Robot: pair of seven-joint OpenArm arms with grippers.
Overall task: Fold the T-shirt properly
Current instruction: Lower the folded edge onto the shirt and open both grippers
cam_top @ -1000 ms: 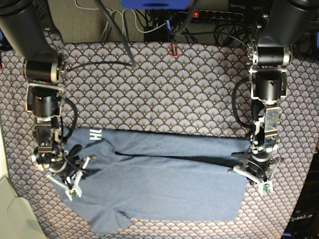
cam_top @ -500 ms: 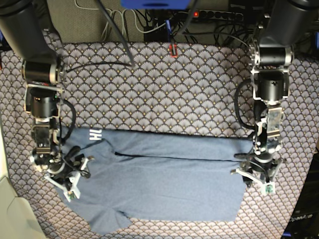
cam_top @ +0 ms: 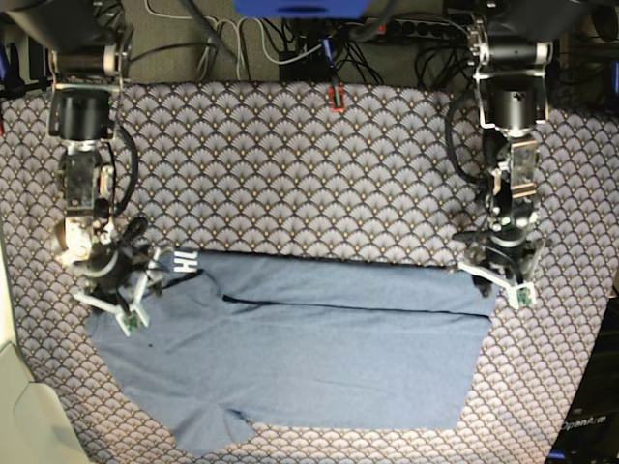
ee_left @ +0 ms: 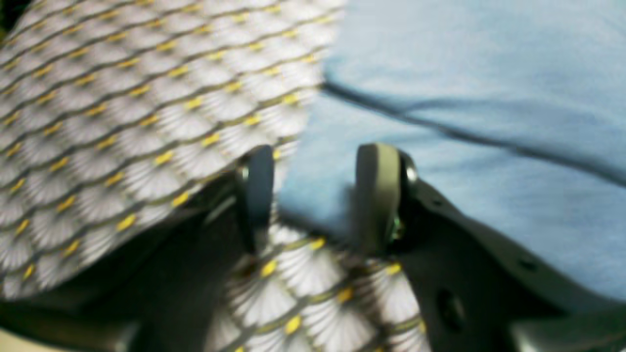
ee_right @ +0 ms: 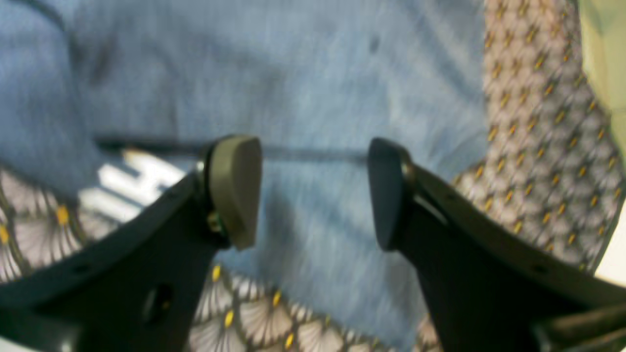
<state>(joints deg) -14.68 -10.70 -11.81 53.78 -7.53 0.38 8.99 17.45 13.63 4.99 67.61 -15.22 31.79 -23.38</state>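
Note:
The slate blue-grey T-shirt lies flat on the fan-patterned tablecloth, folded lengthwise, with white lettering showing at its far left corner. My left gripper is open at the shirt's far right corner; in the left wrist view the shirt's edge lies between the spread fingers. My right gripper is open over the shirt's left end by the lettering; in the right wrist view blue cloth and the lettering lie under it. Neither holds cloth.
Cables and a power strip run along the table's back edge, with a small red object near it. A pale surface sits at the lower left and a dark box at the lower right.
Both grippers have moved towards the back of the table, from over the shirt's middle band to its far edge. Both have opened. The shirt has not shifted.

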